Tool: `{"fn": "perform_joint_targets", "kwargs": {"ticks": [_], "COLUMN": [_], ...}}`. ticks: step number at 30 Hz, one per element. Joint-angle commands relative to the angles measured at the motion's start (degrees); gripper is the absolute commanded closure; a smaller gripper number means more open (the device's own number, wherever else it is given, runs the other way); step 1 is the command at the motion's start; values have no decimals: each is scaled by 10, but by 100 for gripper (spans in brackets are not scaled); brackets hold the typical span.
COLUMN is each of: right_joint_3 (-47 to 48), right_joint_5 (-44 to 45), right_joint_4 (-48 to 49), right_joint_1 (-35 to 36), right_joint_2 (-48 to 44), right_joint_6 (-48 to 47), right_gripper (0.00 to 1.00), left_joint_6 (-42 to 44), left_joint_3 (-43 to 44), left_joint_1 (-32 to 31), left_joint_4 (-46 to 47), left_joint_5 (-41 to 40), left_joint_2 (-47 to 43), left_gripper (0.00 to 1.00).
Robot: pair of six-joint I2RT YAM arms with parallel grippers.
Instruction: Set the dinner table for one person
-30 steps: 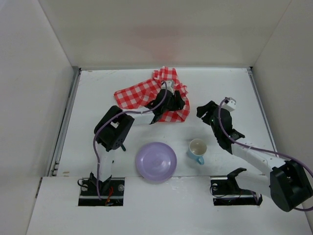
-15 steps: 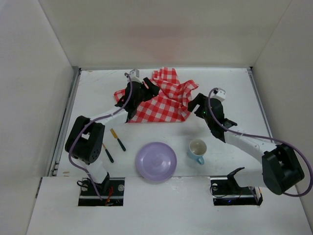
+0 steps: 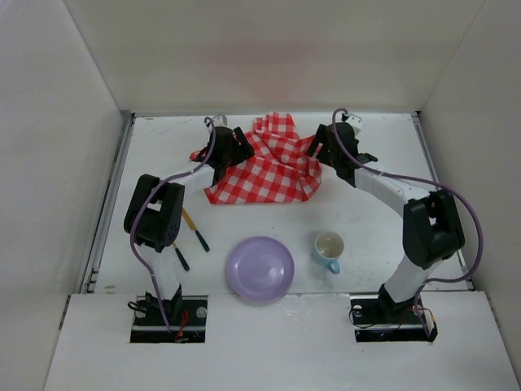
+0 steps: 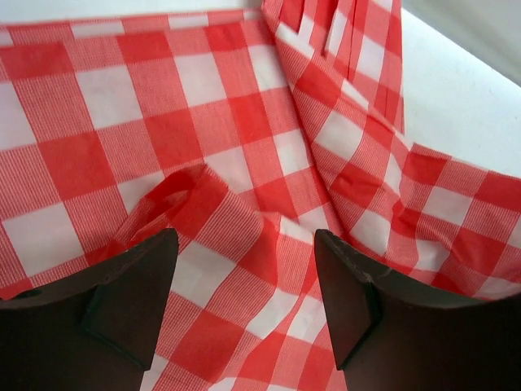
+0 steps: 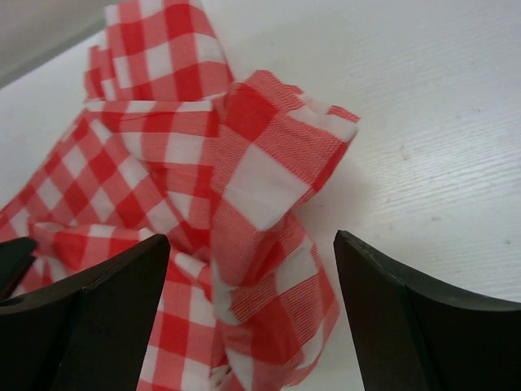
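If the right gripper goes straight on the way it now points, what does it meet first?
Probably the raised fold of the red-checked cloth, straight ahead of the open right gripper; depth is unclear.

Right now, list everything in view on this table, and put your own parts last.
checked cloth: one, red and white, crumpled at the far middle of the table.
plate: one, purple, near middle.
cup: one, light blue with a white inside, just right of the plate.
utensils: two, dark-handled, near left by the left arm; kind unclear.
dinner table: one, white, under everything.
left gripper: one, black, open over the cloth's left part.
right gripper: one, black, open at the cloth's right edge.
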Motion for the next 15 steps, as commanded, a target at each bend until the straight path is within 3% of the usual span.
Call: {"fn": "perform_joint_targets", "kwargs": {"ticks": [1,3,6,10,13,15], "right_joint_3": [40,44,50,29,-52,-124], "right_joint_5": [1,-9,-51,-79,-79,-80], "right_joint_4": [-57,-57,-53,-28,26,75], "right_joint_1": [-25,-36,-61,-104,-137,-156], "right_joint_2": [25,35,52,51,8,-23], "right_joint_6": [-5,-1,14,47,107,142], "right_gripper": [14,16,34,75,84,85], "left_joint_6": [39,57,80,109,124,127], "left_joint_3": [43,62,115,168,189,199], "left_joint_1": [-3,-6,-8,-15,-26,-34], "left_joint_4": [-41,-54,-97,-148,-157,-157], "left_joint_5": [-28,-50,-61,-75,-81,-77], "left_joint_2": [5,16,51,96,119,127], "left_gripper": [34,34,34,36,42,52]}}
